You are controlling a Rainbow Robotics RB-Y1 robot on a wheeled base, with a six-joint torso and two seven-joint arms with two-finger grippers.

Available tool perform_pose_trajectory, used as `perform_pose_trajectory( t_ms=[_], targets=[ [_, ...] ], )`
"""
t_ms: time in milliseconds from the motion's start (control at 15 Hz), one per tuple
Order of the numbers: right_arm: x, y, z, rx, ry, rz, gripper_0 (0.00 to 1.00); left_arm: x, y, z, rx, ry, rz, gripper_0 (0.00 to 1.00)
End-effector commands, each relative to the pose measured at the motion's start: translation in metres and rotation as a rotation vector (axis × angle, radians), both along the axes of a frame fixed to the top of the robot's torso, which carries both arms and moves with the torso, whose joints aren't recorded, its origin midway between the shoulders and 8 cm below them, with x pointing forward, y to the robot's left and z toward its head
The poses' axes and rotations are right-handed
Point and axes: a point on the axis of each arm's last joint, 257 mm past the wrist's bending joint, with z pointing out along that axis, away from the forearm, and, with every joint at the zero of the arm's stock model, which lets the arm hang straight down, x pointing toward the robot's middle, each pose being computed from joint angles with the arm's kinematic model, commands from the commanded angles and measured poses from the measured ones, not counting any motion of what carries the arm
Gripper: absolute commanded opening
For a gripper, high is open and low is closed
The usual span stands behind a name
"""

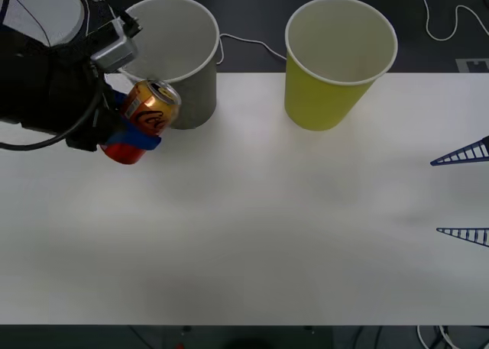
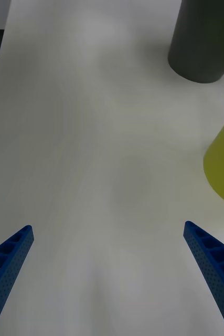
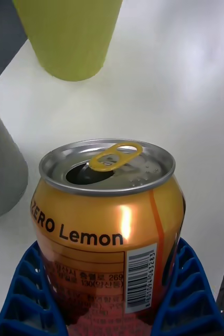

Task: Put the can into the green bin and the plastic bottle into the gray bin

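Pinching the can (image 1: 150, 114) beside the gray bin (image 1: 176, 59), the left claw (image 1: 131, 139) is mid-carry and next must swing across to the green bin (image 1: 336, 66); the right claw (image 1: 462, 196) waits spread over the bench (image 1: 267, 234).

front view: high up over the arms, tilted forward and down, taking in the whole white table (image 1: 252, 242) with the gray bin (image 1: 179, 59) and green bin (image 1: 336, 59) along the far edge
right wrist view: well above the tabletop, looking down across it toward both bins' lower walls
left wrist view: super close on the can (image 3: 109, 220), angled down, green bin beyond
shared: all three catch the table and both bins
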Motion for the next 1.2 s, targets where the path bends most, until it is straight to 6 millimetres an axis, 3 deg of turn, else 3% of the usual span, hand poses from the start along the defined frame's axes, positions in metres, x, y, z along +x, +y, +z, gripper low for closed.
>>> perform_pose_trajectory(
  t_ms=[67, 600, 1200],
  targets=[
    [0.0, 0.0, 0.0, 0.0, 0.0, 0.0, 1.0, 0.014, -0.023, 0.015, 0.003, -0.001, -0.016, 0.01],
    [0.0, 0.0, 0.0, 0.0, 0.0, 0.0, 1.0, 0.049, -0.08, 0.07, -0.016, 0.001, 0.01, 0.02],
    [0.0, 0.0, 0.0, 0.0, 0.0, 0.0, 1.0, 0.087, -0.162, 0.106, -0.019, -0.028, -0.009, 0.02]
  ],
)
